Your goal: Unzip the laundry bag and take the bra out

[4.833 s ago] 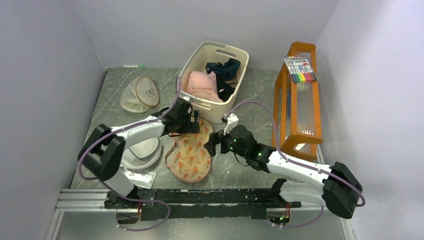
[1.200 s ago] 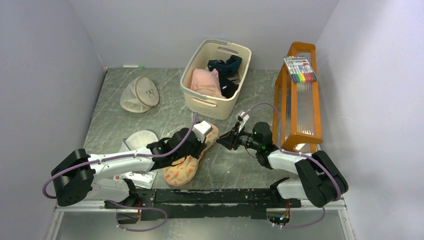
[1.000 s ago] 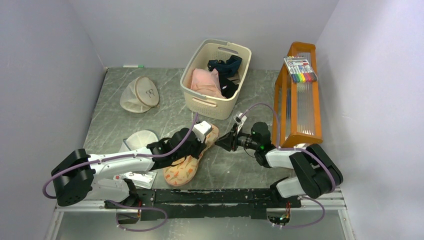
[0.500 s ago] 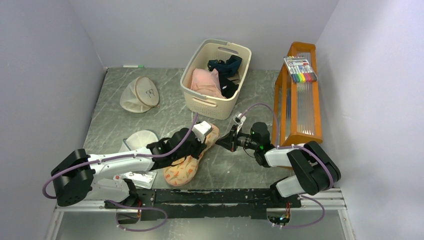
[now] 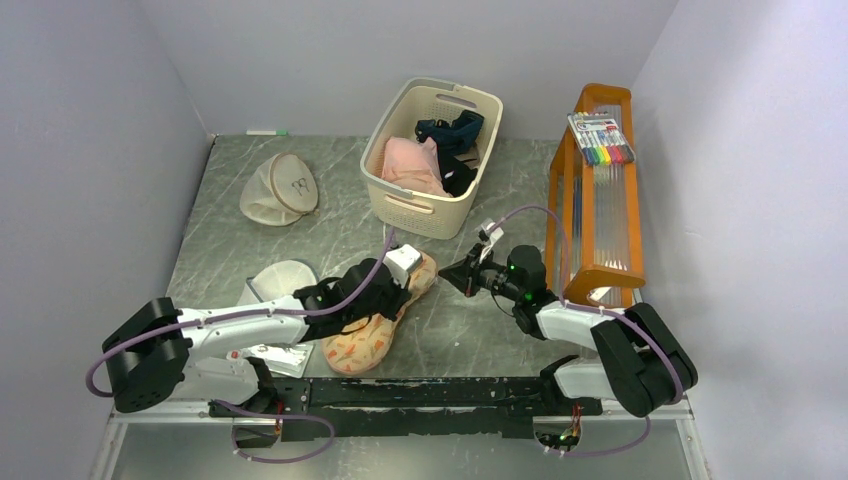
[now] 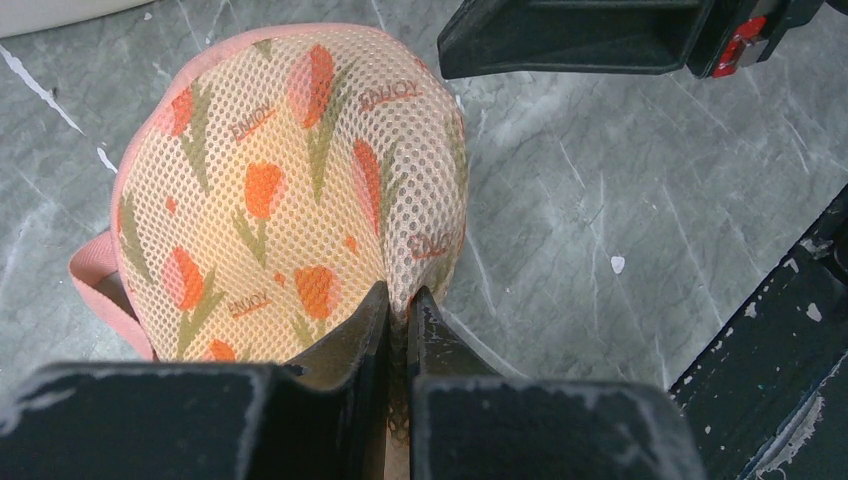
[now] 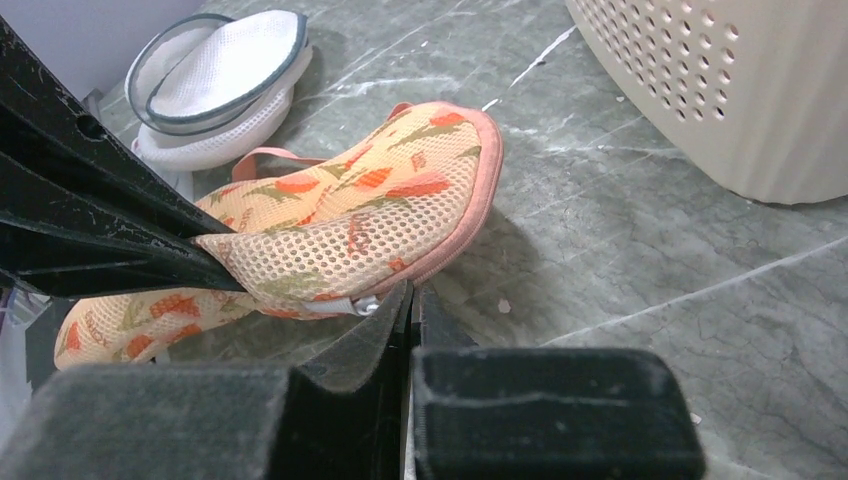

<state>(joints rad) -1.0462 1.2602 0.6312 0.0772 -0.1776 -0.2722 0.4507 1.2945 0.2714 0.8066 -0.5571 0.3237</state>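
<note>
Left wrist view shows you the left gripper (image 6: 398,300) clamped tight on a raised fold of the laundry bag (image 6: 280,190), which lies by the middle of the bench's (image 5: 260,200) near edge. Your right gripper (image 7: 408,292) has its jaws pressed together just beside the silver zip pull (image 7: 366,305); whether it grips that, you cannot tell.

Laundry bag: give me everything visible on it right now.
The laundry bag is an oval peach mesh pouch with orange flower-like prints, small lettering and a pink bound rim; a pink loop sticks out at one side. It lies on the grey marbled table, apparently zipped, no contents visible. The left hand pinches a raised fold of its mesh. The right hand, shut, sits at its rim by a silver zip piece; contact unclear.
</note>
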